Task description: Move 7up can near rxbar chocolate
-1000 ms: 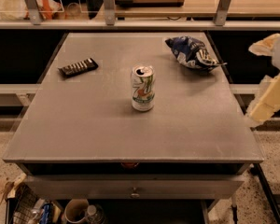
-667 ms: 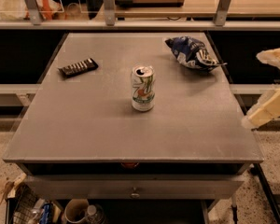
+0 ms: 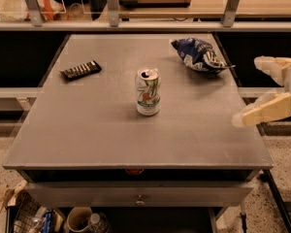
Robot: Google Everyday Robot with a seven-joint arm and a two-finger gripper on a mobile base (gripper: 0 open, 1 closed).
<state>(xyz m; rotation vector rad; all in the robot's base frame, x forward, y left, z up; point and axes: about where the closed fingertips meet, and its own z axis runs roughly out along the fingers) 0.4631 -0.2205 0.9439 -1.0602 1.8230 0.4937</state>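
Observation:
The 7up can (image 3: 148, 91) stands upright near the middle of the grey table (image 3: 102, 135); it is white with green and red-orange marks and a silver top. The rxbar chocolate (image 3: 80, 70), a flat dark bar with pale print, lies at the table's far left. My gripper (image 3: 247, 90) is at the right edge of the view, over the table's right side and well right of the can. Its two cream fingers (image 3: 267, 110) are spread apart and hold nothing.
A blue-and-white chip bag (image 3: 200, 55) lies at the table's back right, near the gripper. A shelf rail with posts (image 3: 111, 6) runs behind the table. A drawer (image 3: 139, 196) and clutter on the floor (image 3: 82, 220) sit below the front edge.
My gripper has moved left, further into view over the table's right edge. The can, bar and bag have not moved.

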